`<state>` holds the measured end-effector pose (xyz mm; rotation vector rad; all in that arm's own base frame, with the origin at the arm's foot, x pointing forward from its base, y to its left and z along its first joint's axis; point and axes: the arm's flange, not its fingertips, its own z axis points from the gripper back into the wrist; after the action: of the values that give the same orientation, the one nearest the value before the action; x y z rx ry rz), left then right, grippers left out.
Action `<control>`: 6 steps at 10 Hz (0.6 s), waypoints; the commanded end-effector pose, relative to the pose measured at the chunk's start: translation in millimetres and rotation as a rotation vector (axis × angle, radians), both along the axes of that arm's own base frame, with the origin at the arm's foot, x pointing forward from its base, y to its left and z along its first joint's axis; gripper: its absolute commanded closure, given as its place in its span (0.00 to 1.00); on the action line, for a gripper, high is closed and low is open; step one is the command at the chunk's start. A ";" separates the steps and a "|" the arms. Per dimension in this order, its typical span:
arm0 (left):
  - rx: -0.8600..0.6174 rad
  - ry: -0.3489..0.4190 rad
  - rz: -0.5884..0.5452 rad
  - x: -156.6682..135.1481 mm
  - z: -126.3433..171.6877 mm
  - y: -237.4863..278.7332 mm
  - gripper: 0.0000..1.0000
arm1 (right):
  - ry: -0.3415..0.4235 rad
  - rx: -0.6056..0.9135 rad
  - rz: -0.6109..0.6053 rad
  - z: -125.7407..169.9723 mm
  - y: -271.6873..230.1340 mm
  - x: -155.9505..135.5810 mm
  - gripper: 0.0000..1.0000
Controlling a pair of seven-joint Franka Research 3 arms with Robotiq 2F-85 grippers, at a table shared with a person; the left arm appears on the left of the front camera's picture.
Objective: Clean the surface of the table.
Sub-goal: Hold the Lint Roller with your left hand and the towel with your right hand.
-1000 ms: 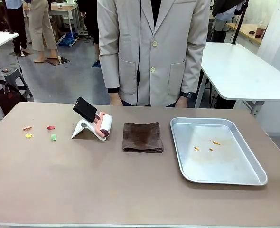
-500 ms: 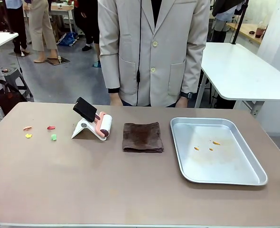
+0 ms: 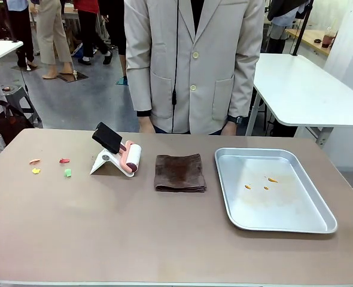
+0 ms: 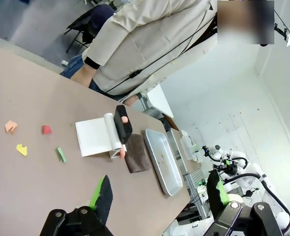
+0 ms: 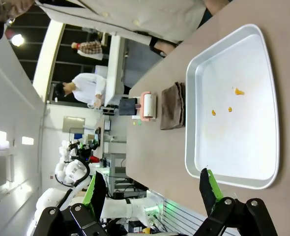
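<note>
The left gripper (image 4: 159, 194) is open as wide as it goes and holds nothing. Its two fingers with green pads stand far apart over the table (image 4: 32, 196), which is big and brown and lies under both grippers. A little way in front of this gripper lie four small paper scraps (image 4: 46, 130) on the bare table top: one orange, one red, one yellow and one green. Just past the scraps is a lint roller (image 4: 109, 130) that leans on a white stand (image 4: 92, 137), with its black handle sticking up. Beyond the roller lies a folded brown cloth (image 4: 136, 158). The right gripper (image 5: 152, 187) is also wide open and holds nothing. Right in front of its fingers sits a shiny metal tray (image 5: 243, 142), flat on the table. Inside the tray are three tiny orange bits (image 5: 238, 91), near the middle of the tray. They lie close to each other and do not touch the tray's walls. The cloth lies beside the tray but does not touch it. A person (image 3: 191, 66) in a light jacket stands at the far side of the table, across from both grippers, with both hands down at the table's edge.
</note>
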<state>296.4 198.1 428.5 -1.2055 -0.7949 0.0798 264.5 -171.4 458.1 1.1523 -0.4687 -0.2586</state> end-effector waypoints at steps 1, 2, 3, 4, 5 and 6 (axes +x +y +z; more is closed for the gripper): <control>0.021 0.038 -0.008 4.8 0.7 -6.2 0.00 | -0.004 -0.039 -0.043 1.4 5.6 -0.7 0.00; 0.038 0.036 -0.036 9.7 6.4 -12.0 0.00 | 0.002 -0.089 -0.079 7.1 18.1 0.4 0.00; 0.069 0.038 -0.068 16.9 16.9 -19.3 0.00 | -0.007 -0.150 -0.093 16.3 37.6 3.2 0.00; 0.100 0.052 -0.082 23.2 26.6 -25.6 0.00 | -0.011 -0.180 -0.111 23.4 53.5 5.5 0.00; 0.135 0.052 -0.119 30.9 36.3 -30.8 0.00 | -0.011 -0.220 -0.122 30.2 75.9 9.0 0.00; 0.182 0.055 -0.159 41.5 46.2 -40.2 0.00 | -0.013 -0.253 -0.097 34.2 103.5 16.4 0.00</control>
<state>332.7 160.6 463.9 -1.1258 -0.6826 -0.0554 293.1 -120.1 509.2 0.9083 -0.5479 -0.2504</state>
